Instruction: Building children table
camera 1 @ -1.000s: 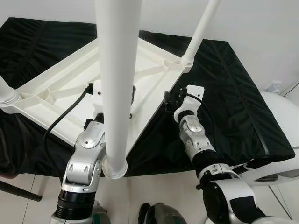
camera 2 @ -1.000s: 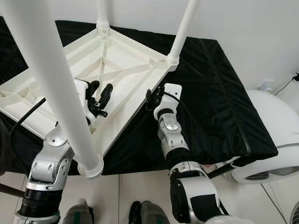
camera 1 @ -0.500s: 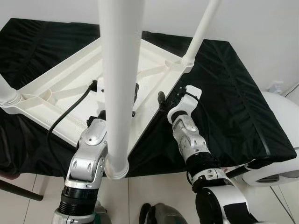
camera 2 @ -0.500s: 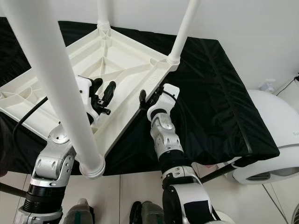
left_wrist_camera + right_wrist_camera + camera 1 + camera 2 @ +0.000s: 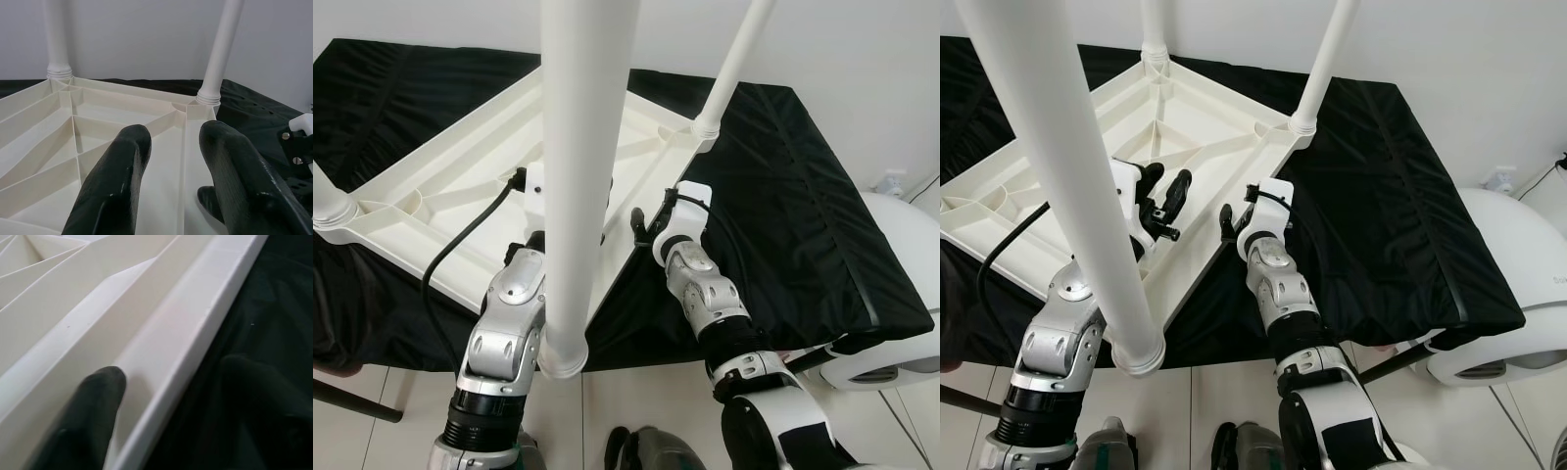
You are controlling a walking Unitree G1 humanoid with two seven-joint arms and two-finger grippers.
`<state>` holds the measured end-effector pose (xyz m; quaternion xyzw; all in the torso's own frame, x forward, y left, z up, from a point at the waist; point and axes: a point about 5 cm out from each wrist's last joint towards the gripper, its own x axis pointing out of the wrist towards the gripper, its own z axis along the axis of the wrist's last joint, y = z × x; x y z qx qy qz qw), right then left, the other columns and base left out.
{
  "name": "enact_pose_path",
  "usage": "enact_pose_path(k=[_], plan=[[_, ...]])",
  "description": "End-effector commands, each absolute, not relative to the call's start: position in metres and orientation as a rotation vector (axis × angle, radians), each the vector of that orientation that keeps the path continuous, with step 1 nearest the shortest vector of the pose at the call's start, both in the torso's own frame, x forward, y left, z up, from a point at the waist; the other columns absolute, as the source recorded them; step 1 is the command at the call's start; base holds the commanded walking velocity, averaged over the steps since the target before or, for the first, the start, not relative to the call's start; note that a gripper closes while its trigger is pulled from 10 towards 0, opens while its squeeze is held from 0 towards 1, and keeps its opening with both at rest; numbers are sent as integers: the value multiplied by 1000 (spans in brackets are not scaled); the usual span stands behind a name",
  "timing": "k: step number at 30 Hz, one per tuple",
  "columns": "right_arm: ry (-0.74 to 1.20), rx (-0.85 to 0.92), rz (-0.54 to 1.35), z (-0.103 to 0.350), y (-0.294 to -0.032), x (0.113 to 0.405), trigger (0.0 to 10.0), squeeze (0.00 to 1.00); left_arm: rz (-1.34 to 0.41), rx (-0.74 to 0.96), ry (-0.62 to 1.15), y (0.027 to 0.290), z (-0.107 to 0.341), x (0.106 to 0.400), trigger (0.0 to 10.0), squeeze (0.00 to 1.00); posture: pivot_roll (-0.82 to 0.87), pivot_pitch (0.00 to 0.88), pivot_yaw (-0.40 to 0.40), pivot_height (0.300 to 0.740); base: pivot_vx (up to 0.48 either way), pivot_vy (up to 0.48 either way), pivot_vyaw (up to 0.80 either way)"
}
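Straddling the rim: my right gripper (image 5: 161, 396) has one finger inside the tabletop's edge wall and one outside over the cloth, jaws parted around the rim, not clamped.
Left gripper (image 5: 171, 161): mine too, spread wide and empty, hovering over the ribbed underside at frame centre.
Tabletop (image 5: 1205, 127): one white plastic piece, upside down, centre-left of the head view, tilted, its right edge by my right wrist.
Legs: four counted, all upright; one thick and close (image 5: 1067, 176) running down the left of the frame, two at the far corners (image 5: 222, 49) (image 5: 57, 39), one at the left edge (image 5: 325, 201).
Black cloth (image 5: 1381, 196): one, covering the surface beneath the tabletop.
White rounded object (image 5: 1518, 284): one, right edge of frame.
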<state>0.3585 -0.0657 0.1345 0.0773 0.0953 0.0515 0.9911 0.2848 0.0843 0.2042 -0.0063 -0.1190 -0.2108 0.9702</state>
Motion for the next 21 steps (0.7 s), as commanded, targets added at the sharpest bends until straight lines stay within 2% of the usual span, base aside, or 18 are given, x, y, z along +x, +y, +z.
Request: enact_pose_path(k=[1,2,6,7,8,17,18,19,20,21], plan=[[254,141,91,123,-63,355,3333,0,-409,-24,-254,80,207,282,10000,0,115,66,-129,740,0,0,0],[262,137,88,123,-62,354,314,0,-409,-25,-256,80,207,282,10000,0,115,66,-129,740,0,0,0],[268,129,71,124,-64,356,667,0,-408,-28,-258,80,208,281,10000,0,115,66,-130,740,0,0,0],[275,123,54,124,-66,357,3569,0,-408,-29,-260,79,208,281,10000,0,116,67,-130,740,0,0,0],[279,118,38,125,-68,360,10000,0,-408,-29,-263,79,209,281,10000,0,116,71,-130,740,0,0,0],[304,110,-20,125,-78,368,10000,0,-409,-28,-269,77,212,280,10000,0,122,88,-131,740,0,0,0],[310,109,-29,125,-80,369,9647,0,-408,-28,-270,77,212,280,10000,0,122,88,-131,740,0,0,0],[319,115,-30,124,-80,370,8510,0,-408,-28,-270,77,213,280,10000,0,122,93,-131,740,0,0,0],[319,115,-30,124,-80,370,8510,0,-408,-28,-270,77,213,280,10000,0,122,93,-131,740,0,0,0],[326,120,-33,124,-80,372,4235,0,-408,-29,-271,78,213,279,10000,0,122,99,-128,740,0,0,0]])
